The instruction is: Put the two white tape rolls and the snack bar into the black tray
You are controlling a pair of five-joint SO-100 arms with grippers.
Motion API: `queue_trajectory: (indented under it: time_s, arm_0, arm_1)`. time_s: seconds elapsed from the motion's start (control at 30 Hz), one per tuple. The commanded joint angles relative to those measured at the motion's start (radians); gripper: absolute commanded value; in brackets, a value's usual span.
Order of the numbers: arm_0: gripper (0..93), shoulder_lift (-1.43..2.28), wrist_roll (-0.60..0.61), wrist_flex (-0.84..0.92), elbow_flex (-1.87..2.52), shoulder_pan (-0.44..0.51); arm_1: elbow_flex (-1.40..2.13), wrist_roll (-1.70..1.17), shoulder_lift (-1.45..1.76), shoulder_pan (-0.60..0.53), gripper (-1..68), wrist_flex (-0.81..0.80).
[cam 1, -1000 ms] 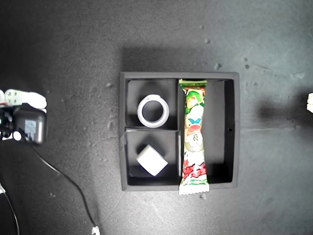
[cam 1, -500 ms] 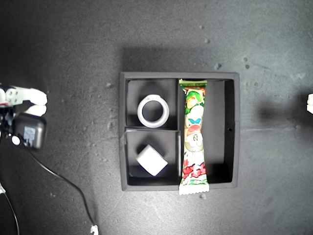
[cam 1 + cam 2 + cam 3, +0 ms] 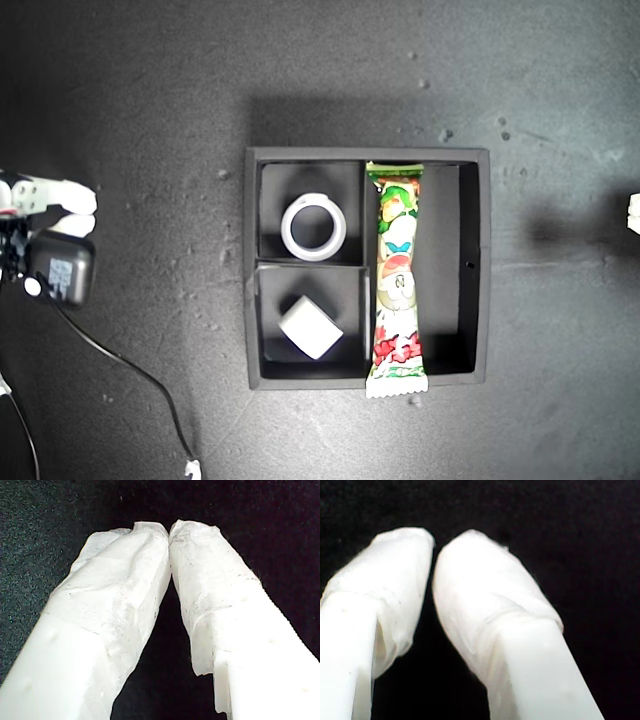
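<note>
The black tray point(image 3: 446, 260) lies at the middle of the exterior view. A wide white tape roll point(image 3: 313, 227) lies flat in its upper small compartment. The thicker tape roll point(image 3: 310, 327) rests tilted in the lower small compartment. The snack bar point(image 3: 397, 280) lies along the long compartment, its lower crimped end resting over the tray's wall. My first gripper point(image 3: 170, 529) is shut on nothing, over bare black mat. My second gripper point(image 3: 434, 542) is likewise shut and holds nothing. The wrist views do not show which arm is which.
An arm with a black camera block point(image 3: 60, 268) and white fingers point(image 3: 62, 203) sits at the exterior view's left edge, well clear of the tray. Its cable point(image 3: 120, 362) trails down the mat. A white tip point(image 3: 634, 212) shows at the exterior view's right edge.
The arm at the exterior view's left edge has shifted slightly, its camera block moving a little downward. The tray and its contents have not moved.
</note>
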Motion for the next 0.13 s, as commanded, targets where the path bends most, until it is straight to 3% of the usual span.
queue_trajectory:
  time_s: [0.0, 0.1]
  arm_0:
    - [0.2, 0.049, 0.009, 0.037, 0.060, 0.000]
    - [0.2, 0.049, 0.009, 0.037, 0.060, 0.000]
  arm_1:
    - [0.011, -0.040, 0.009, -0.014, 0.1, 0.003]
    - [0.011, -0.040, 0.009, -0.023, 0.1, 0.003]
